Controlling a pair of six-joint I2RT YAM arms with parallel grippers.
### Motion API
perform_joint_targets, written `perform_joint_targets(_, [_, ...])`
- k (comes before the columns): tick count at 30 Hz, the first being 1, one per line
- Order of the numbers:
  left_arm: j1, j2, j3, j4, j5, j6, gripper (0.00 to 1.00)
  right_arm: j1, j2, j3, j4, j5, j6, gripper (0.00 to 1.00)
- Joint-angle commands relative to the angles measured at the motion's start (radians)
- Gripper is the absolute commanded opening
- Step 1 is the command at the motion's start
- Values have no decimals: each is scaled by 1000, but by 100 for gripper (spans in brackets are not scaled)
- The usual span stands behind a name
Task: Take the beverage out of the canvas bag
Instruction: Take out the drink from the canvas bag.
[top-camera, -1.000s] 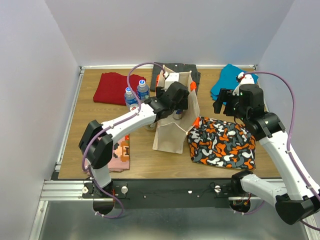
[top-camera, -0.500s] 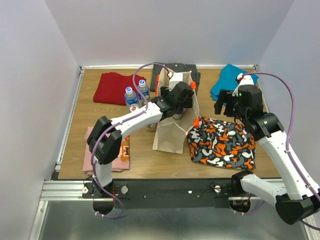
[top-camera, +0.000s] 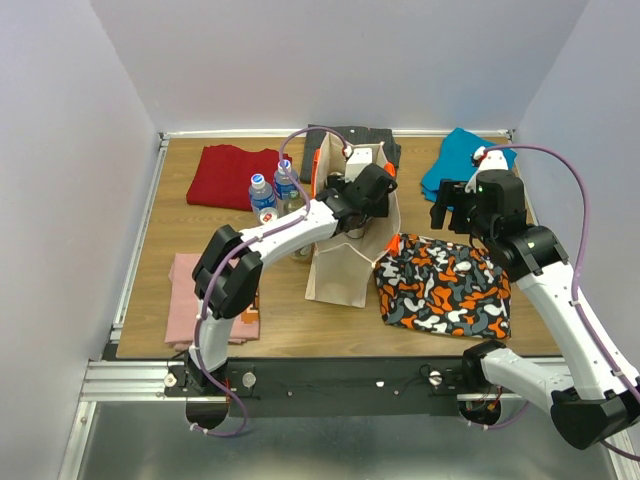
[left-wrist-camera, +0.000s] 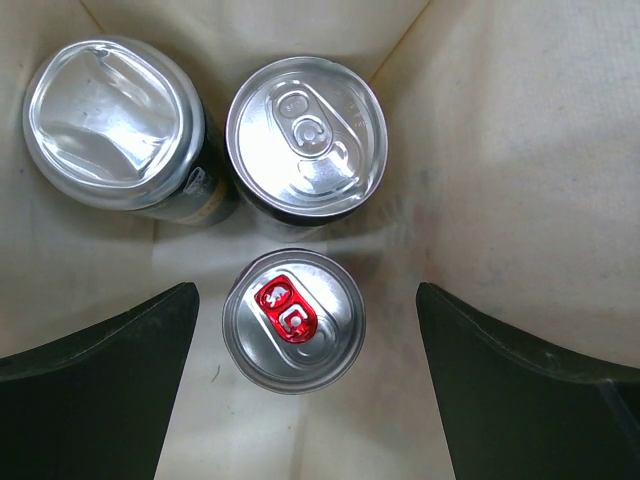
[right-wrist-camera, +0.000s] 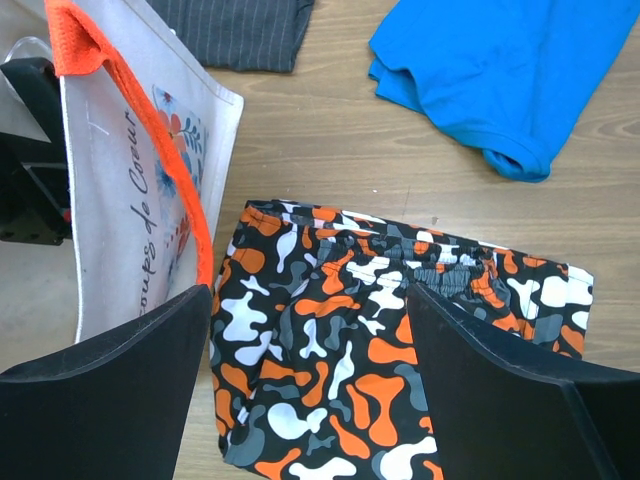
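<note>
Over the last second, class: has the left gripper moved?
Yes. The left gripper has shifted right, further over the mouth of the canvas bag, which stayed put.

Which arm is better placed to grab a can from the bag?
Left. The left tool, open, is inside the canvas bag, straddling the red-tabbed can; the right tool hovers outside, over the camouflage cloth.

A light brown wooden table (top-camera: 280, 330) sits inside a three-sided enclosure of plain, pale walls: a back wall (top-camera: 340, 60), a left wall (top-camera: 60, 200) and a right wall (top-camera: 590, 100). A thin silver rail (top-camera: 140, 240) edges the table's left side, and a wider grooved rail (top-camera: 130, 378) runs along its near edge. Below lies a grey metal sheet (top-camera: 330, 450). The light is soft and even.
</note>
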Motion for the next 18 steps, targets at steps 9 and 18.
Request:
perform_joint_targets(9, [-4, 48, 63, -83, -49, -48, 99, 0, -21, -19, -18, 29, -18, 88])
perform_joint_targets(18, [-4, 62, 68, -104, -57, -66, 99, 0, -32, -20, -20, 25, -18, 88])
